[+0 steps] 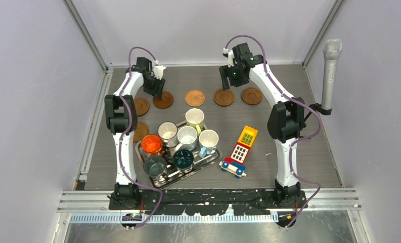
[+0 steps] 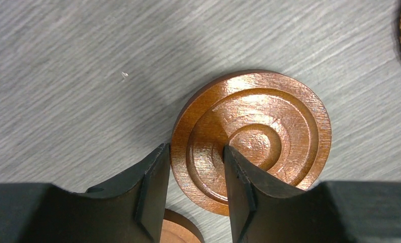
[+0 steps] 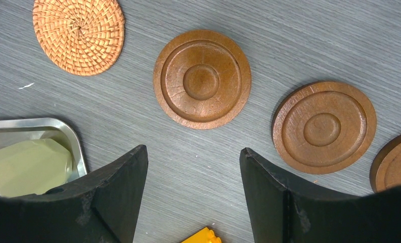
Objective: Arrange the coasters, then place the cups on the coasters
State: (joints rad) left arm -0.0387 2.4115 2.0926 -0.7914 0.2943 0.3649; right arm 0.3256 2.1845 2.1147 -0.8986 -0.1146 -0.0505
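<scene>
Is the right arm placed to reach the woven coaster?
Probably yes: the right gripper is open close by, and the woven coaster lies flat and uncovered with nothing standing between them.

Coasters (image 3: 202, 79) show reddish-brown rings — one woven coaster (image 3: 79, 34) is orange.

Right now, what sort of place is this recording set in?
Probably a lab robot cell, not a home: plain white walls, a microphone clamped beside the table, and two arms bolted at its near edge.
</scene>
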